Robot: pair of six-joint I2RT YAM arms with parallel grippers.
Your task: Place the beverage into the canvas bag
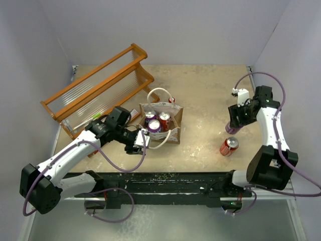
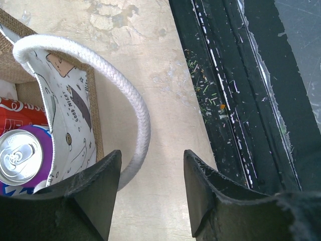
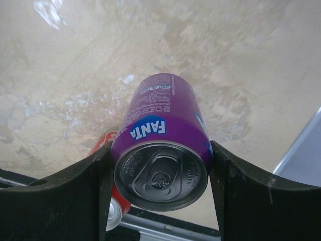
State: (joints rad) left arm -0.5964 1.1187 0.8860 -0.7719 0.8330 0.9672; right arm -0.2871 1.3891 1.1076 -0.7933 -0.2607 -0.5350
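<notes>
The canvas bag (image 1: 171,136) stands at the table's middle with several cans upright in it: two purple ones (image 1: 154,125) and a red one (image 1: 164,118). My left gripper (image 1: 141,141) is open and empty just left of the bag's near side. In the left wrist view, the gripper (image 2: 152,156) hangs over bare table, a white rope handle (image 2: 136,109) curves past its left finger, and the bag's speckled panel (image 2: 67,128) and a purple can (image 2: 22,156) show. My right gripper (image 1: 233,126) is shut on a purple Fanta can (image 3: 161,131), held above the table at the right.
A red can (image 1: 228,146) lies on the table below the right gripper; it also shows in the right wrist view (image 3: 118,206). A wooden rack (image 1: 100,93) stands at the back left. The table's black front edge (image 2: 235,95) runs close to the left gripper.
</notes>
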